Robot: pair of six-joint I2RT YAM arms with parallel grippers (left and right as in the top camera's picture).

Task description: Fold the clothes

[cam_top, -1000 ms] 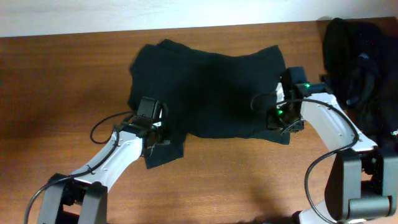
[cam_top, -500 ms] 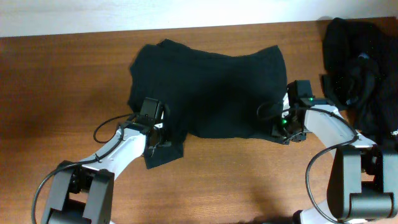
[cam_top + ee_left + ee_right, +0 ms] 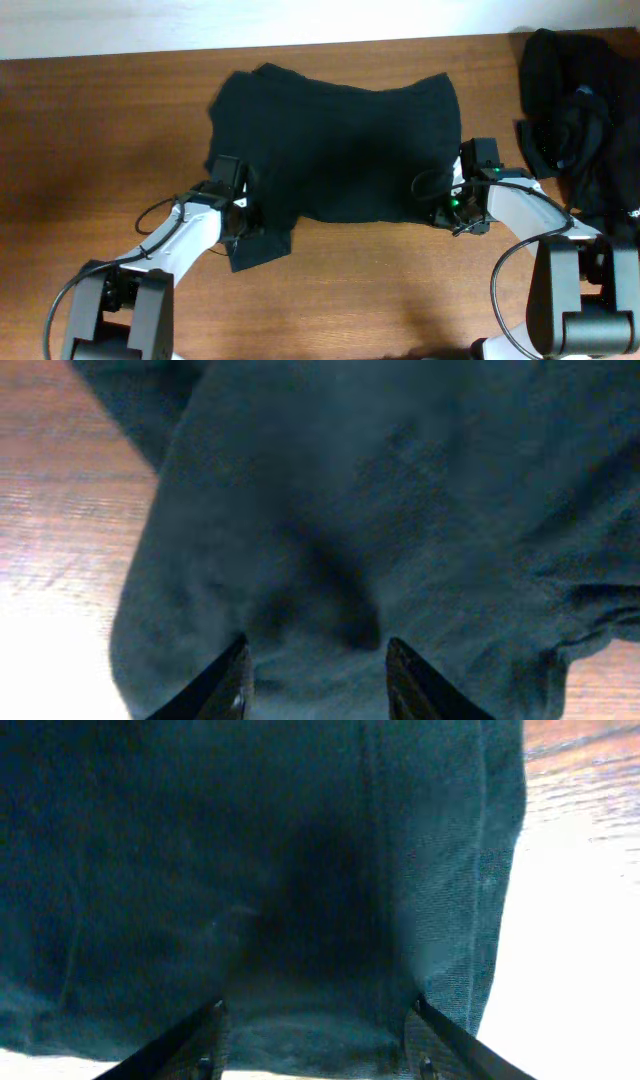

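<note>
A black soft short-sleeved T-shirt (image 3: 335,150) lies spread flat on the brown wooden table (image 3: 100,130). The left gripper (image 3: 318,670) is over the shirt's near left corner and the right gripper (image 3: 315,1030) is over its near right edge. Both have fingers apart and hold nothing. A heap of black clothes (image 3: 580,110) lies right of the shirt.
</note>
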